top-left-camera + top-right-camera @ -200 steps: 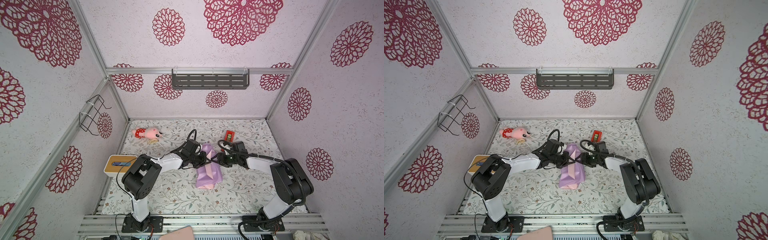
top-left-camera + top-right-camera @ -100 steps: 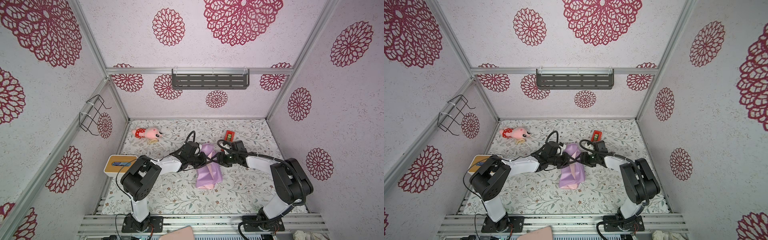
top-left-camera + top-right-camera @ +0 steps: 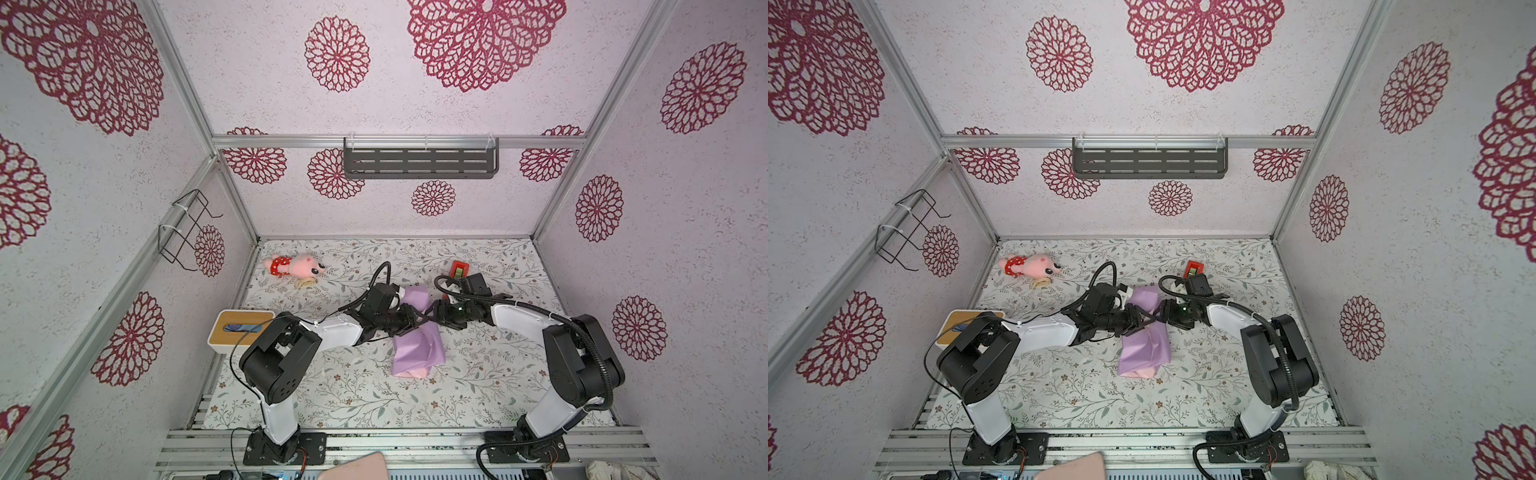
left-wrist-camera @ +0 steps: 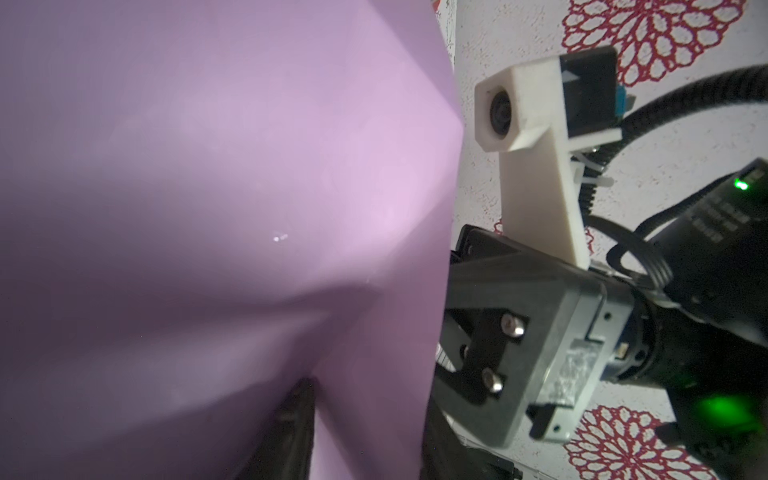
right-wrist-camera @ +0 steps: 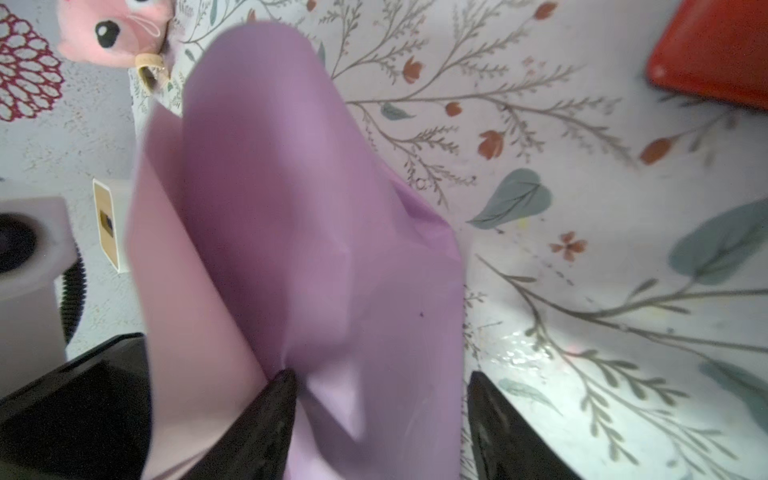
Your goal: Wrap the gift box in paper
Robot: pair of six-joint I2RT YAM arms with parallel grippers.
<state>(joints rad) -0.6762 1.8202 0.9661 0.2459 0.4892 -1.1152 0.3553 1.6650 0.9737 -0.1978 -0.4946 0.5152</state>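
Observation:
The paper (image 3: 417,349) (image 3: 1144,351) lies mid-table as a long lilac bundle, its pale pink face showing at the near end. The gift box is hidden; I cannot see it under the paper. Both grippers meet over the bundle's far half. My left gripper (image 3: 413,321) (image 3: 1139,319) (image 4: 370,399) is open, with a fold of paper (image 4: 208,208) between its fingers. My right gripper (image 3: 432,312) (image 3: 1162,313) (image 5: 380,374) is open wide. One of its fingers dents the paper (image 5: 291,208) and the other stands just off the paper's edge over the table.
A red tape dispenser (image 3: 459,268) sits behind the right gripper. A pink plush toy (image 3: 295,266) lies at the back left. A white tissue box with a wooden top (image 3: 239,328) stands by the left wall. Patterned walls enclose three sides.
My left gripper's jaws have parted from shut to open around the paper. The right gripper's jaws have widened a little. Both arms have stayed nearly in place.

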